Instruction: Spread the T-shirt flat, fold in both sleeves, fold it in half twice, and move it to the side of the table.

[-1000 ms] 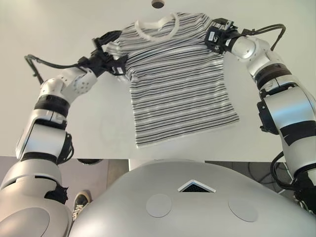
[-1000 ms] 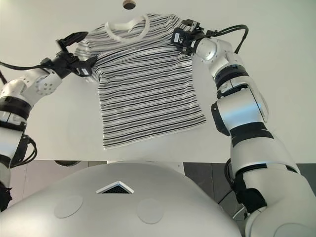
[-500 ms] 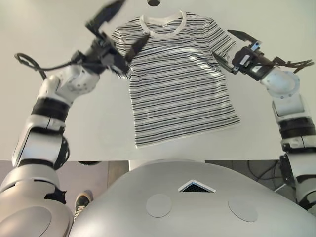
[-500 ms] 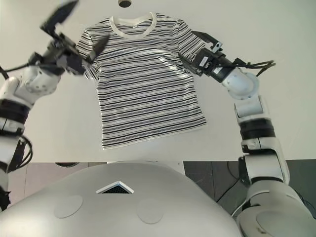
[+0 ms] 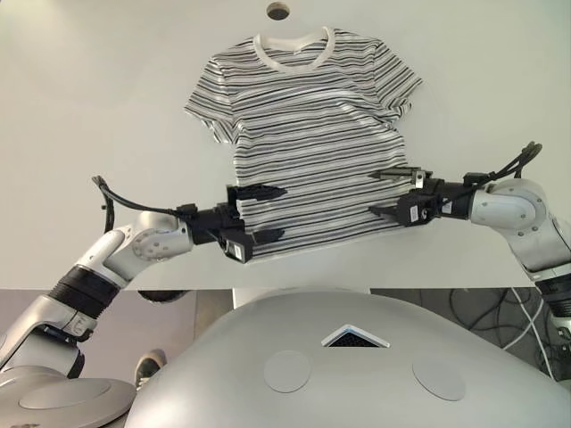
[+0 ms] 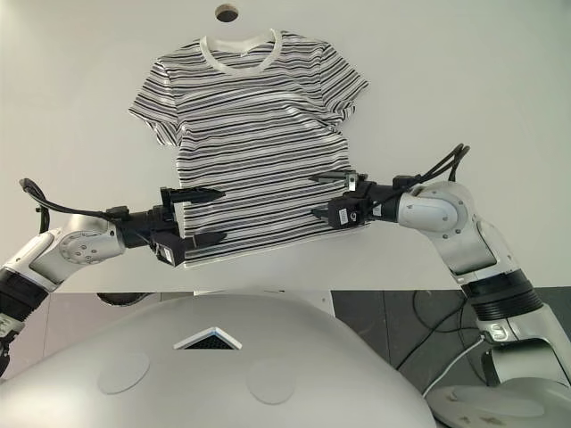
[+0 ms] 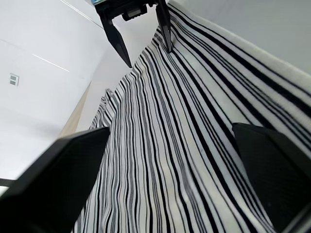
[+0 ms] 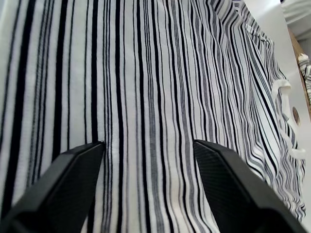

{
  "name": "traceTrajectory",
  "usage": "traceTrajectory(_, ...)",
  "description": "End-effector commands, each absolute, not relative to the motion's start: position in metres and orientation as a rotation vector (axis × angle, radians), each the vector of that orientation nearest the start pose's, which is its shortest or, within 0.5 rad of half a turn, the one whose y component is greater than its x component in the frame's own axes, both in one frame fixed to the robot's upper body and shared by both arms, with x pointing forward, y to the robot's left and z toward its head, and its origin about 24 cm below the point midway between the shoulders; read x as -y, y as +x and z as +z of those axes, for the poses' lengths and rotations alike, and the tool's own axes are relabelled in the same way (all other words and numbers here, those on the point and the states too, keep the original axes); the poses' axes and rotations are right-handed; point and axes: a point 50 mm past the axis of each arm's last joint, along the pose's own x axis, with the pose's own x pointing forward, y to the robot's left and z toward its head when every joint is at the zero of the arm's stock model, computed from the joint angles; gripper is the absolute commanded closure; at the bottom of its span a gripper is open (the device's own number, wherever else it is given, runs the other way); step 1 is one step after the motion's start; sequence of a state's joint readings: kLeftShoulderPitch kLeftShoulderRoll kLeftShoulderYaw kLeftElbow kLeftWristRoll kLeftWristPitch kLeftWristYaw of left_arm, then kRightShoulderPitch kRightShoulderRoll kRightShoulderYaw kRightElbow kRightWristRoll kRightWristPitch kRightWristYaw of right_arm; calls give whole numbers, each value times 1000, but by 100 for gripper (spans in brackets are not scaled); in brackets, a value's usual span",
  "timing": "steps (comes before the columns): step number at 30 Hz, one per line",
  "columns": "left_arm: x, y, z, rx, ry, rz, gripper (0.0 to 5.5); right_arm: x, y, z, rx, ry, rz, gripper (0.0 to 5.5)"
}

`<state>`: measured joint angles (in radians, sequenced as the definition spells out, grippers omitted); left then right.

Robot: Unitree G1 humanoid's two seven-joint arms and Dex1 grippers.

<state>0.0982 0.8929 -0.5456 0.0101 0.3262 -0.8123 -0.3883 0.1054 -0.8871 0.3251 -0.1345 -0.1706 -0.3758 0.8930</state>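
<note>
White table (image 5: 80,98) bears the black-and-white striped T-shirt (image 5: 308,134), spread flat at its middle, both short sleeves out, white collar farthest away. Left gripper (image 5: 266,212) and right gripper (image 5: 390,193) rest on the cloth by its near corners, jaws released, grasping nothing.

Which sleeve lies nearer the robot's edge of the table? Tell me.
The left sleeve: the T-shirt lies askew, so this sleeve reaches closer to the robot than the right sleeve, which sits farther back.
</note>
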Motion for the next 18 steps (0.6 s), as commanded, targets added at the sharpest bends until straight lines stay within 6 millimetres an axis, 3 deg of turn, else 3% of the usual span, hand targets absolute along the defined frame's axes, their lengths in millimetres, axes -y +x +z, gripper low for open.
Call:
traceTrajectory(1, -187, 151, 21, 135, 1032, -1392, 80, 198, 146, 18, -418, -1029, 1596, 207)
traceTrajectory(7, -199, 141, 53, 94, 863, -1402, 80, 178, 126, 36, -348, -908, 1666, 207)
traceTrajectory(11, -208, 123, 56, -13, 800, -1477, 80, 174, 122, 45, -324, -890, 1662, 207)
traceTrajectory(16, -212, 111, 59, -82, 769, -1523, 80, 177, 132, 47, -303, -917, 1589, 207)
traceTrajectory(18, -208, 130, 70, 33, 748, -1380, 80, 177, 148, 58, -221, -880, 1478, 207)
